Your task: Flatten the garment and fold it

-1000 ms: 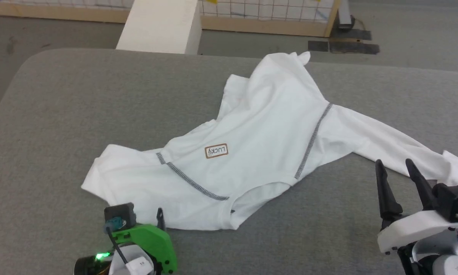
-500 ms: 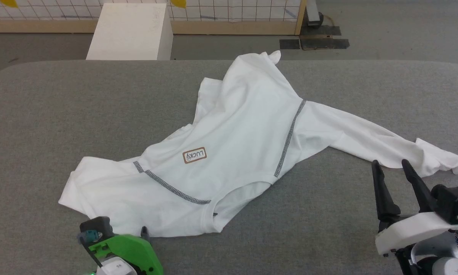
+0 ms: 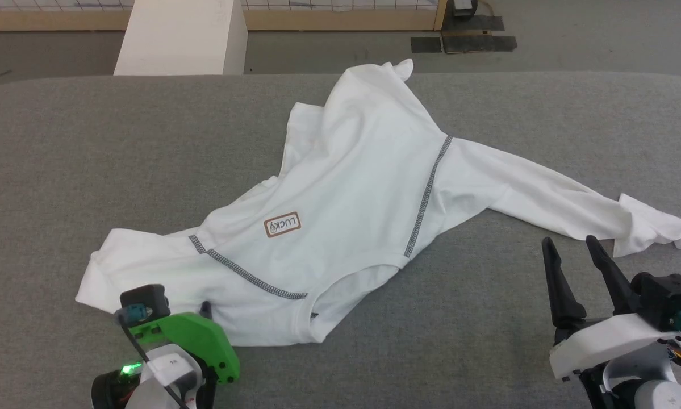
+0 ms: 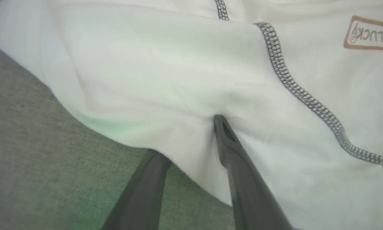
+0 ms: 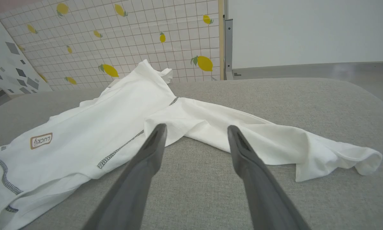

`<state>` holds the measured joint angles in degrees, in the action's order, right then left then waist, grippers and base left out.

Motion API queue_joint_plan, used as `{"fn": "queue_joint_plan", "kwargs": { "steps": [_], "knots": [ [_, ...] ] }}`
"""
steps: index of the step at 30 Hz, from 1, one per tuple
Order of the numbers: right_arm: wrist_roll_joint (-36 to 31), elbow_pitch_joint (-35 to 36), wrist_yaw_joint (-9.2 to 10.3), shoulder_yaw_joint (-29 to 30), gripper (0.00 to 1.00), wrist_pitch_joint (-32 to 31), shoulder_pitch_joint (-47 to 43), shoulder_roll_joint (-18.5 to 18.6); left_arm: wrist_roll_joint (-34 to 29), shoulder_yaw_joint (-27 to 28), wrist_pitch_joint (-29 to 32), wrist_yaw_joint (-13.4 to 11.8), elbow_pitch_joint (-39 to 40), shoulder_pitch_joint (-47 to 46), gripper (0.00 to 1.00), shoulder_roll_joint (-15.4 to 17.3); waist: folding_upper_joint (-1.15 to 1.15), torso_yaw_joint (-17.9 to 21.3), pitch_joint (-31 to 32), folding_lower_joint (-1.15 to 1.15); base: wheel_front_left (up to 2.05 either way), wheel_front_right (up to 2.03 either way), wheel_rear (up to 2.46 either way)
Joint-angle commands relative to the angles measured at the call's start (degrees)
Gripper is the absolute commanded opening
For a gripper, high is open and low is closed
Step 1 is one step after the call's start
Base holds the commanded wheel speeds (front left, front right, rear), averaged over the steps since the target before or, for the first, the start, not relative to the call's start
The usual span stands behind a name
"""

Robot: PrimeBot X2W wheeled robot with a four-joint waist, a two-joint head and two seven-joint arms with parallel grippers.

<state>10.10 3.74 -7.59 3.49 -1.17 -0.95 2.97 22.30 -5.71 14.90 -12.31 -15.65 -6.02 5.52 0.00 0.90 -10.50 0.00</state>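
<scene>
I note a grey fabric-covered table [image 3: 62,159]. Beyond its far edge a white box [image 3: 181,40] stands on the grey floor [image 3: 601,34]. Behind it runs a wood-framed grid panel [image 5: 130,35] printed with lemons. Dark patches [image 3: 463,44] lie by its post.

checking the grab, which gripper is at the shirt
The left gripper: one finger over the garment's edge, one under. The right gripper hovers open beside it.

Garment [image 3: 363,187] on the table's [image 3: 62,170] middle, one sleeve toward the right; box [image 3: 175,40] behind the far-left edge.
</scene>
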Motion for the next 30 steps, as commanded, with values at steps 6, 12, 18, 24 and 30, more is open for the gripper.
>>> {"fn": "queue_joint_plan", "kwargs": {
  "steps": [6, 12, 18, 24, 30],
  "knots": [
    [0.40, -0.55, 0.10, -0.42, 1.00, 0.33, 1.11, -0.09, -1.26, -0.80, -6.65, 1.32, -1.02, 0.46, 0.00, -0.24, 0.00, -1.31, 0.02, 0.00, 0.00, 0.00, 0.00],
    [0.08, -1.06, 0.10, -0.47, 1.00, -0.53, 1.05, -0.09, -1.84, 0.46, -12.05, 0.50, 1.47, 2.27, 0.00, 0.44, 0.00, -3.07, 0.81, 0.00, 0.00, 0.00, 0.00],
    [0.81, -4.43, 0.10, -1.05, 1.00, -5.79, 3.65, -0.09, -2.50, 1.20, -14.94, -0.30, 3.95, 3.42, 0.00, 1.32, 0.00, -4.68, 0.62, 0.00, 0.00, 0.00, 0.00],
    [4.72, -12.47, 0.10, -0.45, 1.00, -16.26, 10.01, -0.09, -3.16, 1.57, -16.69, -1.21, 4.25, 2.24, 0.00, 1.81, 0.00, -6.03, -0.94, 0.00, 0.00, 0.00, 0.00],
    [5.05, -19.47, 0.10, 1.79, 1.00, -21.54, 17.09, -0.09, -3.41, 0.46, -17.44, -1.11, 4.11, -0.04, 0.00, 1.30, 0.00, -7.25, -3.29, 0.00, 0.00, 0.00, 0.00]
  ]
}}
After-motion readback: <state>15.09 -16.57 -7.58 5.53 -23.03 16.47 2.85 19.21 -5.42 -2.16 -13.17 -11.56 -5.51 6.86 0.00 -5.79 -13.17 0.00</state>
